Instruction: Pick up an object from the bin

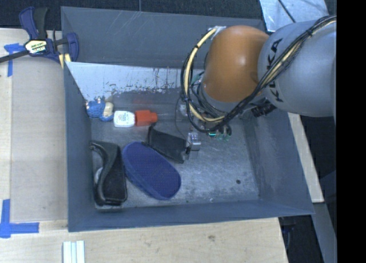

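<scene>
Beside the black flat object (pixel 166 144) hangs the KUKA-lettered arm (pixel 303 76) (jaws: cannot tell how wide).

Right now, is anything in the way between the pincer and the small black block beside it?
Nothing visible is. The pincer sits right at the right end of the small black block. The blue oval pad lies at the block's lower left, not between them.
</scene>
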You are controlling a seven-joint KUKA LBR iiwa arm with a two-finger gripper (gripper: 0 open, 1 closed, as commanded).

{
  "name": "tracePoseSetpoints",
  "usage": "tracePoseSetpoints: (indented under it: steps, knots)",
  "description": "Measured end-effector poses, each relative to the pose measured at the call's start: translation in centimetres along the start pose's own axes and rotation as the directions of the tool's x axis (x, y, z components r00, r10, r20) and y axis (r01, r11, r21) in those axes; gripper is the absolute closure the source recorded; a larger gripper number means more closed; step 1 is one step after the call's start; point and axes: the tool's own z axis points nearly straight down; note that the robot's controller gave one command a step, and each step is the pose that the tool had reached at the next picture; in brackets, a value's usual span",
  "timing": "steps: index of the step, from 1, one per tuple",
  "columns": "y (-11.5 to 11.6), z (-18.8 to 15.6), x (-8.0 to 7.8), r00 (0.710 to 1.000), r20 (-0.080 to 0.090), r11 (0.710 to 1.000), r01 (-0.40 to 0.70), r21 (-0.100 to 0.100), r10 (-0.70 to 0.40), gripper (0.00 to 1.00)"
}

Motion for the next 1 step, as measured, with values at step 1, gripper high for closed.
tracePoseSetpoints:
  steps: [1]
  knots:
    - [0.69, 9.05, -1.03, 0.998, 0.001, 0.998, -0.061, 0.000, 0.061, 0.00]
